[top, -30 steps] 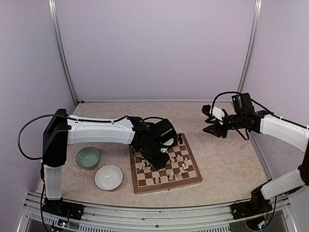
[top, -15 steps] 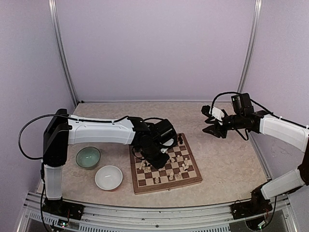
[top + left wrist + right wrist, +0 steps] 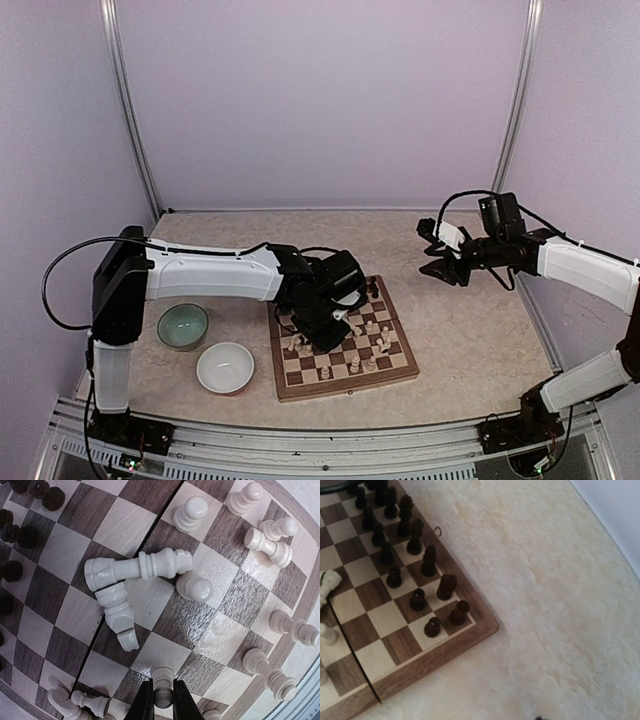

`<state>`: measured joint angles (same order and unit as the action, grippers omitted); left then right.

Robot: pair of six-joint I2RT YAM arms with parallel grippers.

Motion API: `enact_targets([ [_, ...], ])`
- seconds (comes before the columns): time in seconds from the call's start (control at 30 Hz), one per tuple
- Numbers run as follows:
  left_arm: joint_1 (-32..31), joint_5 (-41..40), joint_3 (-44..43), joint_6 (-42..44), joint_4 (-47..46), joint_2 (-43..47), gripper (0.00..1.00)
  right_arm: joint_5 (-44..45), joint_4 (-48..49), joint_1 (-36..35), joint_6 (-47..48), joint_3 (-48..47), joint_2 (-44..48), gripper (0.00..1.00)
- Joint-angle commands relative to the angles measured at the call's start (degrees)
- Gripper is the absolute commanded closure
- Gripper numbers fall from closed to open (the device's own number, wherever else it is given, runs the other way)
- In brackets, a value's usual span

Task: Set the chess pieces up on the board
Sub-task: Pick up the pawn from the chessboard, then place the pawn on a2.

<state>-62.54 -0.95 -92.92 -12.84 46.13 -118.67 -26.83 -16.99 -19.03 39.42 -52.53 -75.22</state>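
The board [image 3: 345, 383] lies in the middle of the table, with dark pieces [image 3: 415, 537] standing along its far side. Cream pieces are scattered over the near half. My left gripper [image 3: 325, 328] is down over the board's left part. In the left wrist view it [image 3: 163, 700] is shut on the head of an upright cream pawn [image 3: 165, 679]. Two larger cream pieces lie toppled just ahead, one [image 3: 137, 569] across another [image 3: 119, 617]. My right gripper [image 3: 440, 255] hangs open and empty above the table, right of the board's far corner.
A green bowl [image 3: 183, 325] and a white bowl [image 3: 225, 366] sit left of the board. Bare marbled tabletop [image 3: 560, 595] stretches to the right of the board. Purple walls and metal posts enclose the table.
The left jaws have closed onto the cream pawn. The left wrist shifted only slightly; the right arm has not moved.
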Motion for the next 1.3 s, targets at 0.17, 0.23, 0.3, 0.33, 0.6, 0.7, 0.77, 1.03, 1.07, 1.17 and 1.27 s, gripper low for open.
enact_targets([
  [0.17, 0.2, -0.4, 1.3, -2.0, 2.6, 10.0, 0.89, 0.0, -0.6, -0.7, 0.1, 0.8, -0.5, 0.53],
  [0.23, 0.4, -0.9, 4.8, -3.7, 2.0, 13.7, 0.89, 0.1, -0.7, -0.7, 0.1, 0.9, -0.5, 0.53],
  [0.3, 0.4, -0.4, 8.8, -5.4, 1.3, 16.6, 0.89, 0.1, -0.6, -0.7, 0.2, 0.9, -0.6, 0.53],
  [0.33, 0.4, -0.1, 10.6, -6.2, 0.9, 17.6, 0.89, 0.1, -0.6, -0.8, 0.2, 0.9, -0.7, 0.53],
  [0.6, -0.2, -1.1, 20.1, -9.6, -0.1, 21.5, 0.89, 0.2, -0.6, -1.2, 0.2, 0.8, -1.3, 0.53],
  [0.7, -0.2, -2.1, 21.1, -9.6, 0.2, 21.6, 0.89, 0.1, -0.6, -1.3, 0.2, 0.8, -1.5, 0.53],
  [0.77, -0.3, -1.9, 21.1, -9.3, 0.0, 21.2, 0.89, 0.4, -0.5, -1.3, 0.2, 0.9, -1.8, 0.53],
  [1.03, -0.2, -0.7, 20.5, -8.1, -1.6, 18.5, 0.89, 1.1, -0.5, -1.4, 0.5, 1.0, -2.1, 0.53],
  [1.07, -0.2, -0.8, 20.6, -7.9, -1.6, 18.1, 0.89, 1.2, -0.5, -1.4, 0.5, 1.0, -2.1, 0.53],
  [1.17, -0.2, -0.7, 20.7, -7.5, -2.0, 17.1, 0.89, 1.2, -0.5, -1.4, 0.6, 1.0, -2.3, 0.53],
  [1.27, -0.3, 0.1, 20.7, -7.0, -2.2, 16.2, 0.88, 1.4, -0.5, -1.4, 0.7, 1.1, -2.5, 0.53],
])
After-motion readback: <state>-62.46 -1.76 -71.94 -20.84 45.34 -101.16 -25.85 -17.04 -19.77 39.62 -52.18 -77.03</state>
